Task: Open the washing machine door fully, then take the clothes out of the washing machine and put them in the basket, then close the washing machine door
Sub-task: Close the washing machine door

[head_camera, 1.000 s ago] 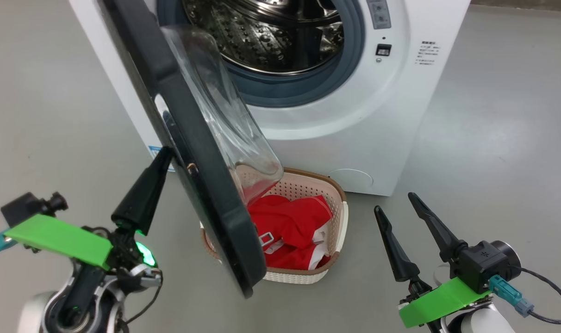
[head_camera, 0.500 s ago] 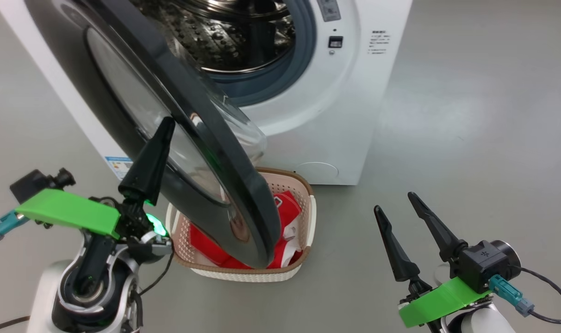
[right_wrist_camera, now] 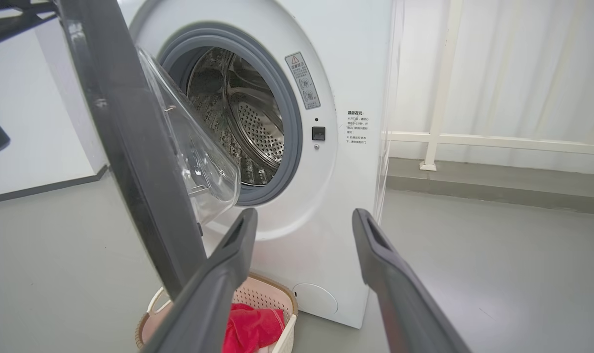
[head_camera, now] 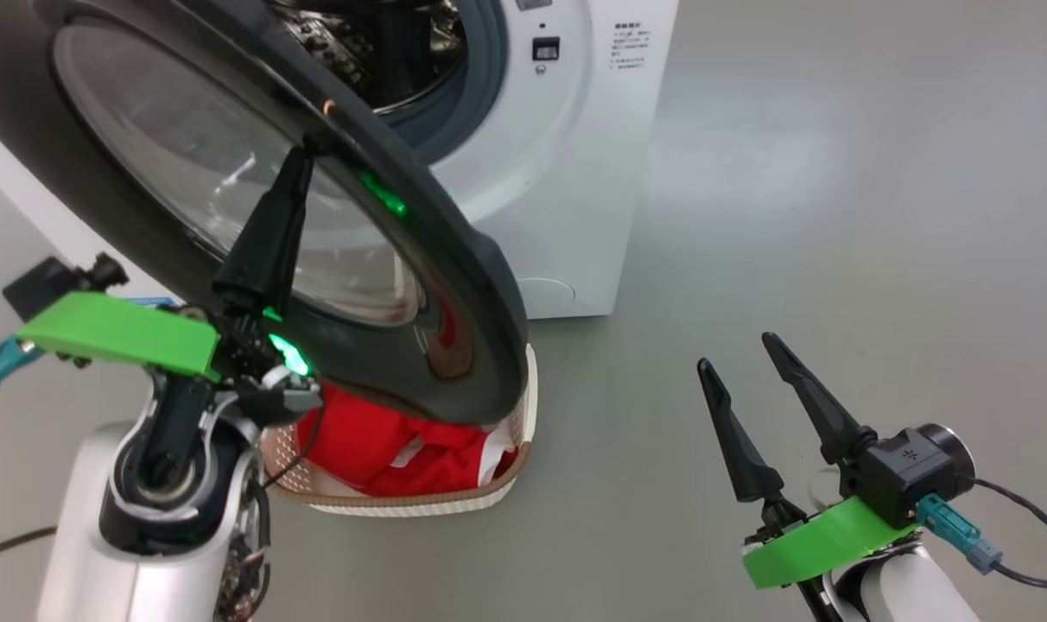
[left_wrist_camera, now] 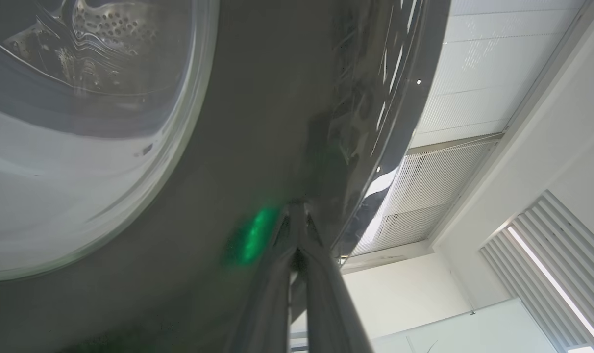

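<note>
The washing machine door (head_camera: pixel 454 285) stands about half open, its black rim and glass window turned toward me. My left gripper (head_camera: pixel 303 160) is shut with nothing in it, and its tips press on the rim's outer face. The left wrist view shows the same contact, my left gripper (left_wrist_camera: pixel 297 218) on the door (left_wrist_camera: pixel 258 122). The white washing machine (head_camera: pixel 575 173) shows its steel drum (right_wrist_camera: pixel 248 117) behind the door (right_wrist_camera: pixel 125 147). Under the door's lower edge sits the basket (head_camera: pixel 510 471) holding the red clothes (head_camera: pixel 377 449). My right gripper (head_camera: pixel 738 352) hangs open and apart, at the lower right.
Bare grey floor (head_camera: pixel 834 216) spreads to the right of the machine. A black cable (head_camera: pixel 1024 518) trails from my right wrist. In the right wrist view a white railing (right_wrist_camera: pixel 473 139) and pale curtain stand behind the machine.
The door has swung toward the machine's opening, with my left gripper following on its outer face. The head camera has turned, shifting the machine leftward. The right gripper has moved along with the head camera.
</note>
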Tool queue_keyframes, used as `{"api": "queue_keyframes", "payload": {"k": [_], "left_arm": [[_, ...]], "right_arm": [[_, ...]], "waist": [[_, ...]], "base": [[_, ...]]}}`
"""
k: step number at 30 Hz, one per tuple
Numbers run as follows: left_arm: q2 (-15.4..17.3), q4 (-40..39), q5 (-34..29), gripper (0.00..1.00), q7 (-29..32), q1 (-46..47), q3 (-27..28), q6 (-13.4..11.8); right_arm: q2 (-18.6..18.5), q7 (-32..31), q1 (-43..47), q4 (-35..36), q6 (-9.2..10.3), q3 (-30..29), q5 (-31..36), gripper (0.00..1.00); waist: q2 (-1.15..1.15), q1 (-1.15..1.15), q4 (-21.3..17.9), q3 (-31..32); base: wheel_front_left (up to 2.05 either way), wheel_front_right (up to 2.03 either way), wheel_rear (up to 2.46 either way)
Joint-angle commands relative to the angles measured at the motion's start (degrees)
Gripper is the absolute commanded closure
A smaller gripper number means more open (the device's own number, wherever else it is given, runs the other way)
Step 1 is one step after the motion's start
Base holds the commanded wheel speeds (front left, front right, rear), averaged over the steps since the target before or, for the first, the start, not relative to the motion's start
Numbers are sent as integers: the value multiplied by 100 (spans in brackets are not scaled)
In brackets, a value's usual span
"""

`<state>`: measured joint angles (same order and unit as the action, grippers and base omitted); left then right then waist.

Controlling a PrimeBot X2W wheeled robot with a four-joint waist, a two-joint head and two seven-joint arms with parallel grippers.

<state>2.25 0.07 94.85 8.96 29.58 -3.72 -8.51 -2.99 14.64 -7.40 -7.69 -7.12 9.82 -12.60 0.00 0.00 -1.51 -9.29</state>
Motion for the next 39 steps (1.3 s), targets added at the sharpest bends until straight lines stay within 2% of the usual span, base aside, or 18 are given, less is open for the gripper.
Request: {"api": "queue_keyframes", "payload": {"k": [1, 14, 39], "left_arm": [[63, -102, -6, 100, -22, 257, 127, 87], [155, 598, -423, 100, -243, 1139, 16, 304], [270, 1433, -542, 100, -450, 2405, 256, 739]], "right_arm": [[12, 36, -183, 165, -36, 109, 2, 0], [12, 36, -400, 276, -36, 154, -213, 0], [12, 36, -736, 430, -36, 168, -229, 0]], "waist": [[0, 0, -89, -104], [0, 0, -333, -530], [0, 0, -671, -1277]], "base": [[0, 0, 0], [0, 0, 0], [0, 0, 0]]}}
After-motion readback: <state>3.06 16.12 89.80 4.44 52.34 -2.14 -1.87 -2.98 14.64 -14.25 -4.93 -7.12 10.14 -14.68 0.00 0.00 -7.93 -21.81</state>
